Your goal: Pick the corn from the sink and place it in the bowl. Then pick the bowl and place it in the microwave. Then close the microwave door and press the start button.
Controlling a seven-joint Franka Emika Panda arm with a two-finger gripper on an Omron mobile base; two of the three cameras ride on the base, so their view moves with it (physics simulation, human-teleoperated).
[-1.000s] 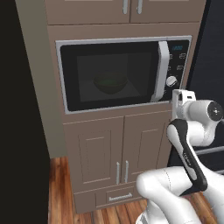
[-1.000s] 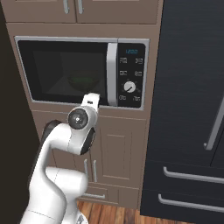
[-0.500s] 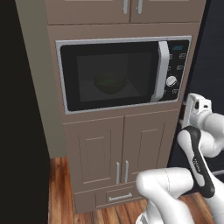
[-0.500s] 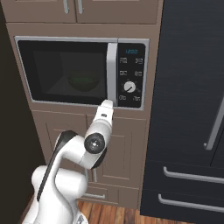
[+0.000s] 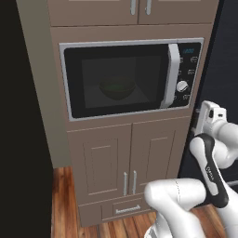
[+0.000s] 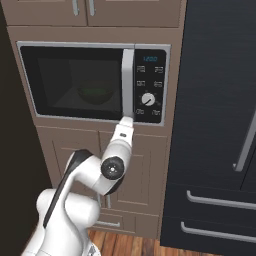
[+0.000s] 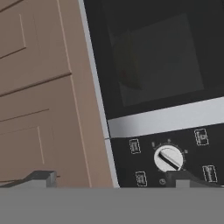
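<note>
The microwave is built into tan cabinets, and its door is shut, with the curved grey handle upright beside the dark control panel. Through the glass the bowl shows dimly inside, with a greenish tint at its top; I cannot make out the corn apart from it. My gripper is open and holds nothing. It points at the microwave's lower edge, just below the handle and the white knob. In the hand view the fingertips stand wide apart, with the knob close ahead. The sink is out of view.
Tan cabinet doors and a drawer sit below the microwave, and more cabinets are above it. A tall black fridge with silver handles stands right beside it on the right. A dark wall is on the left, over a wooden floor.
The hand has swung right and moved lower, from in front of the door's lower right corner to just under the control panel. The door has stayed shut and the gripper open.
</note>
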